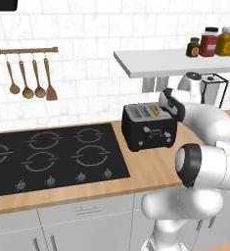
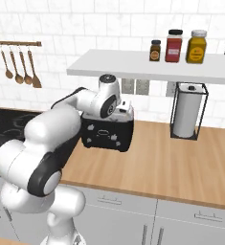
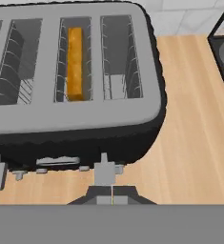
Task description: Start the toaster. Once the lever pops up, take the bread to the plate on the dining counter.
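The toaster (image 1: 149, 126) stands on the wood counter (image 2: 181, 158) near its back edge, right of the stove (image 1: 48, 157). The bread (image 3: 75, 62) sits upright in one slot. The gripper (image 3: 111, 199), fingers together and empty, hangs over the toaster's front lever (image 3: 104, 171).

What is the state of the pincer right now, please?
Pincer: closed, fingertips together, holding nothing, just in front of the toaster by its lever.
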